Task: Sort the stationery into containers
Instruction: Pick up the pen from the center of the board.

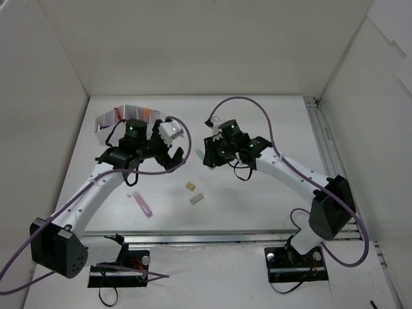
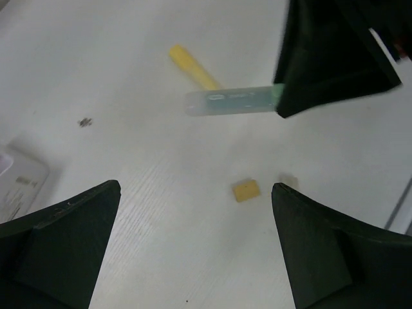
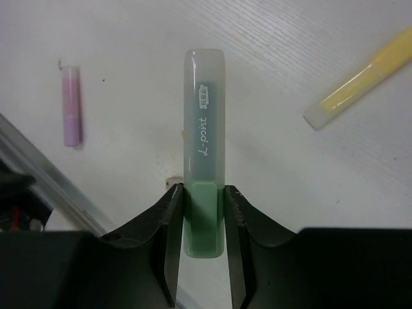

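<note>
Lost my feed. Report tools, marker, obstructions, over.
Right tool shut on green marker. Left tool open, empty, sitting between marker and box.

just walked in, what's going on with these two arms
The right gripper is shut on a green marker, pinching it by one end. The left gripper hangs open above the table and holds nothing. A yellow marker, a pink marker and two tan eraser blocks lie loose on the table. The white organizer sits at the far left.
</note>
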Controlling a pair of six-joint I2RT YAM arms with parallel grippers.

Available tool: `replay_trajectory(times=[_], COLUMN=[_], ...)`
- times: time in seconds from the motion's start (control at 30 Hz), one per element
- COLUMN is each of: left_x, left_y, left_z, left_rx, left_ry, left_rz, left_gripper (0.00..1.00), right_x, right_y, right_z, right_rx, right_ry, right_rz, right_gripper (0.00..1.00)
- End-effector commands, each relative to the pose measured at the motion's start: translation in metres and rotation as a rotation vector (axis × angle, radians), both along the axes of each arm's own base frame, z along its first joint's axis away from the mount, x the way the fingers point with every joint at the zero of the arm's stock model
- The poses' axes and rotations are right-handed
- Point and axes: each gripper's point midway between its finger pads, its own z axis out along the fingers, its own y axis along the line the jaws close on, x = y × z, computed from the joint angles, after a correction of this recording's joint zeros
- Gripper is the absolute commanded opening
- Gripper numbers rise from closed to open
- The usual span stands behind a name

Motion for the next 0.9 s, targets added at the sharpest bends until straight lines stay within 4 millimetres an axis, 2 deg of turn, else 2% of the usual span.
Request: replay_trajectory(times=[0.0,0.07,0.13,0.2,0.23,0.3,0.37,0.5,0.73,0.83,0.87], left_x=[-0.037,-0.042,-0.053,-0.048,-0.051,-0.044,-0.042,-0.053,-0.078,-0.080,-0.079], left_y=[-0.037,-0.046,-0.064,-0.069,-0.077,-0.079,-0.081,-0.090,-0.105,-0.110,-0.111], left_z=[0.030,0.026,0.027,0.019,0.022,0.010,0.001,-0.006,0.001,0.002,0.001], left_rx=[0.055,0.105,0.131,0.195,0.206,0.266,0.301,0.302,0.233,0.231,0.235], left_ry=[-0.222,-0.258,-0.284,-0.295,-0.305,-0.291,-0.277,-0.272,-0.310,-0.314,-0.310], left_rz=[-0.256,-0.276,-0.316,-0.305,-0.315,-0.289,-0.290,-0.340,-0.458,-0.481,-0.481], left_gripper=[0.99,1.00,0.99,0.99,1.00,0.99,0.97,0.94,0.90,0.86,0.78], right_x=[-0.053,-0.069,-0.077,-0.087,-0.096,-0.100,-0.101,-0.098,-0.092,-0.088,-0.087], right_y=[0.003,0.000,-0.002,0.003,0.006,0.008,0.008,0.005,0.006,0.008,0.010], right_z=[0.024,0.027,0.034,0.043,0.048,0.056,0.063,0.075,0.082,0.090,0.094], right_rx=[0.131,0.133,0.135,0.181,0.213,0.242,0.260,0.286,0.303,0.316,0.321], right_ry=[0.228,0.283,0.314,0.360,0.392,0.412,0.415,0.411,0.409,0.393,0.385], right_rz=[0.190,0.226,0.247,0.283,0.314,0.323,0.315,0.284,0.262,0.267,0.267], right_gripper=[0.12,0.12,0.13,0.12,0.12,0.12,0.12,0.12,0.11,0.10,0.10])
